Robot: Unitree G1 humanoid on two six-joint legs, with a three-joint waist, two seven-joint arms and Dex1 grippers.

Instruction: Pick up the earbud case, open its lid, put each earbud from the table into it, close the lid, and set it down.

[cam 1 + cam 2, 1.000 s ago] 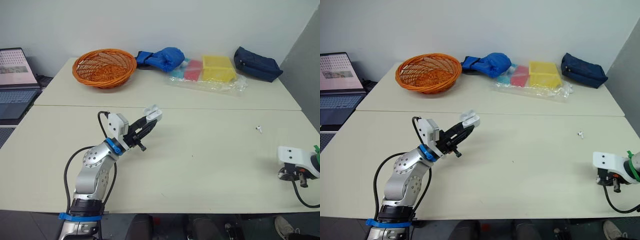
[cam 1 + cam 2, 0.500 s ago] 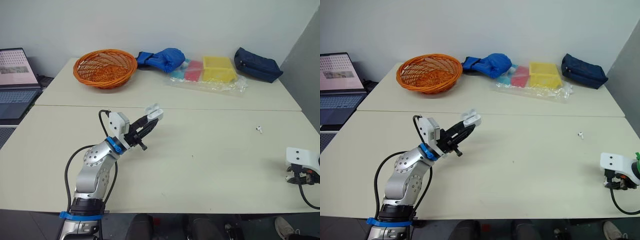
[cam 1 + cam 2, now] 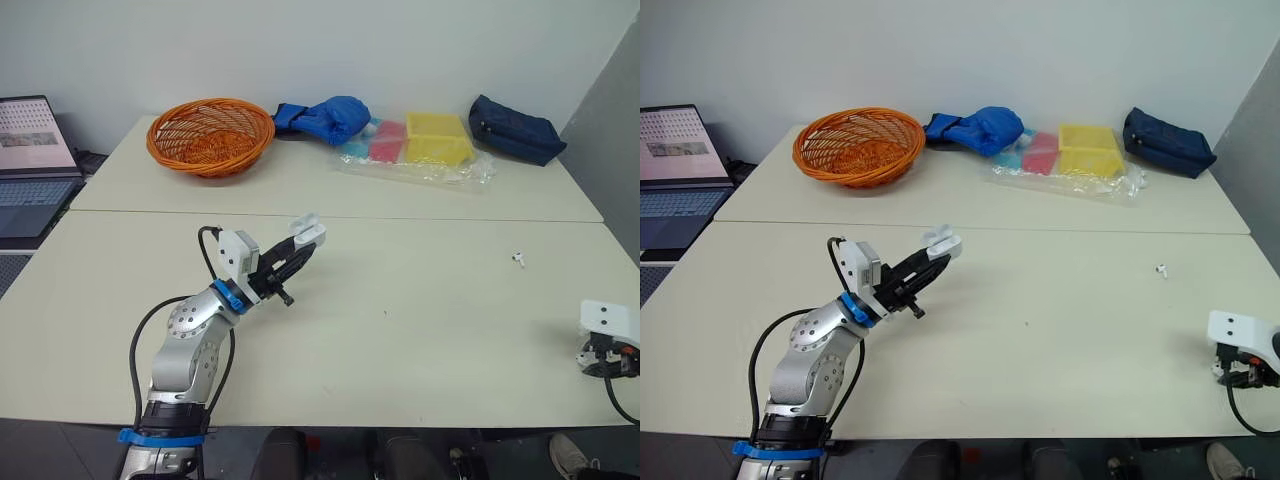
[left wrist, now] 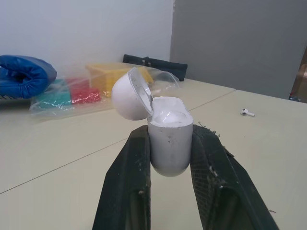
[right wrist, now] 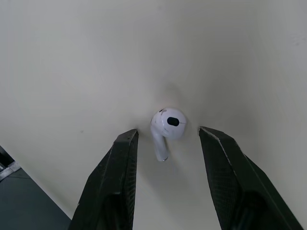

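My left gripper [image 3: 298, 244] is raised over the left middle of the table, shut on the white earbud case [image 4: 169, 139]. The case stands upright between the fingers, and its lid [image 4: 130, 93] is swung open. One white earbud [image 3: 517, 258] lies on the table at the right, far from both grippers. My right gripper [image 5: 169, 134] is low at the table's right front edge. It is open, and a second white earbud [image 5: 165, 125] lies on the table between its fingers [image 5: 120, 172], touching neither.
Along the far table stand an orange wicker basket [image 3: 210, 133], a blue bundle [image 3: 325, 118], a clear bag of coloured boxes [image 3: 415, 145] and a navy pouch [image 3: 515, 127]. A laptop [image 3: 30, 150] sits off the left edge.
My right arm has slid to the right, toward the table's right front corner. My left gripper and the open case have barely moved.
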